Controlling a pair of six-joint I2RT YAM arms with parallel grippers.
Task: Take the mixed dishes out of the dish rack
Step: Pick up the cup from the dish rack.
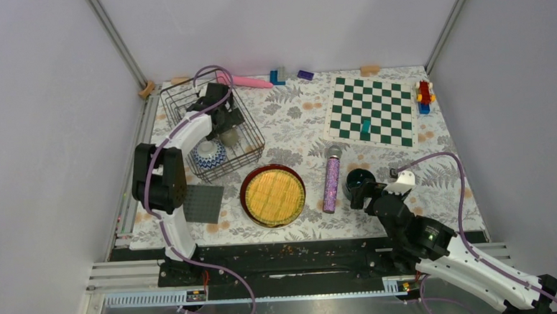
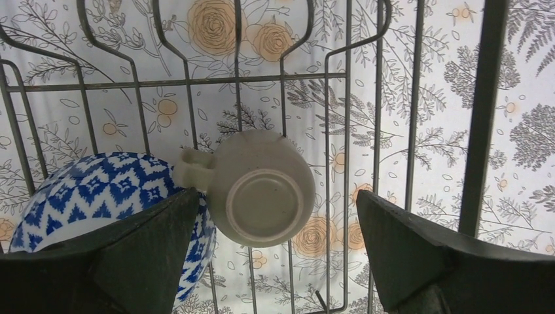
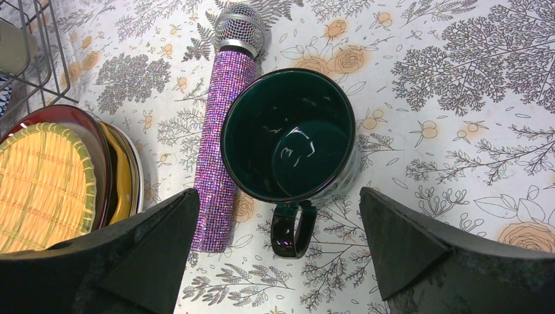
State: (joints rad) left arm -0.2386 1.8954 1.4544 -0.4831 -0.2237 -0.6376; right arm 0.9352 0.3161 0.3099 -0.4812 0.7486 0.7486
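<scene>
The dark wire dish rack (image 1: 179,104) stands at the back left; its wires (image 2: 347,131) fill the left wrist view. Inside it lie the blue-white patterned bowl (image 1: 208,155) (image 2: 98,190) and the small greyish cup (image 1: 229,136) (image 2: 262,190), upside down. My left gripper (image 1: 220,124) (image 2: 278,226) hangs open just above the cup. The yellow woven-look plate (image 1: 274,195) (image 3: 39,176) tops a stack on the table, over the dark red-rimmed plate (image 3: 91,124). The dark teal mug (image 1: 357,178) (image 3: 288,131) stands upright on the table. My right gripper (image 1: 364,193) (image 3: 278,229) is open and empty just behind the mug's handle.
A purple glitter cylinder (image 1: 331,181) (image 3: 219,150) lies left of the mug. A flat grey square mat (image 1: 204,202) lies by the left arm. A green-white chequered board (image 1: 372,110) with a teal piece is at the back right. Small toys line the far edge.
</scene>
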